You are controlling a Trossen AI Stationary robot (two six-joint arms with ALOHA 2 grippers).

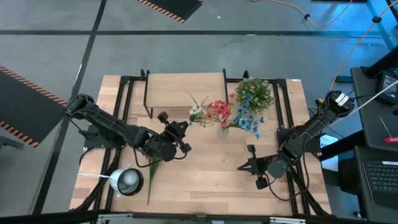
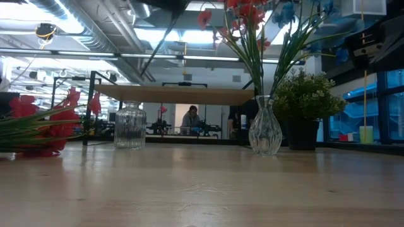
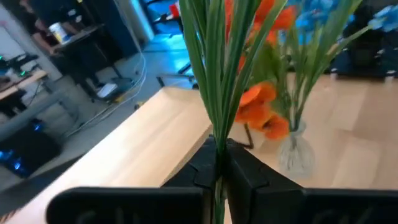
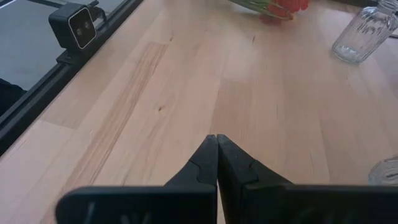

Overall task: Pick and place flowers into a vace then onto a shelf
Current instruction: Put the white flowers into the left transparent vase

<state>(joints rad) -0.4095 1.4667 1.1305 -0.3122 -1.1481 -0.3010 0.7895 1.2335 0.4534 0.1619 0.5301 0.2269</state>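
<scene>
Flowers point(image 1: 219, 113) with red and blue blooms stand in a clear glass vase point(image 2: 265, 133) near the middle of the worktop point(image 1: 211, 168), just in front of the shelf point(image 1: 185, 91). The shelf is a light-wood board on thin black legs at the far side, left of centre. One more sprig with a long green stem point(image 1: 151, 177) and white blooms is clamped in the left pincer point(image 1: 166, 148); in the left wrist view its stem point(image 3: 217, 93) passes up between the two dark fingers point(image 3: 249, 174), which press on it from both sides. The stem points toward the near left part of the worktop, and it slopes steeply above the wood.

A round bushy green plant point(image 1: 255, 93) in a dark pot stands just right of the vase. A ribbed glass jar point(image 1: 127, 181) stands near the shelf, left of the vase.

The right pincer point(image 1: 257, 167) waits low over the near right part of the worktop, clenched with nothing between its fingers point(image 4: 239, 168). In the low view, a person point(image 2: 191, 120) is seated far behind the worktop.
</scene>
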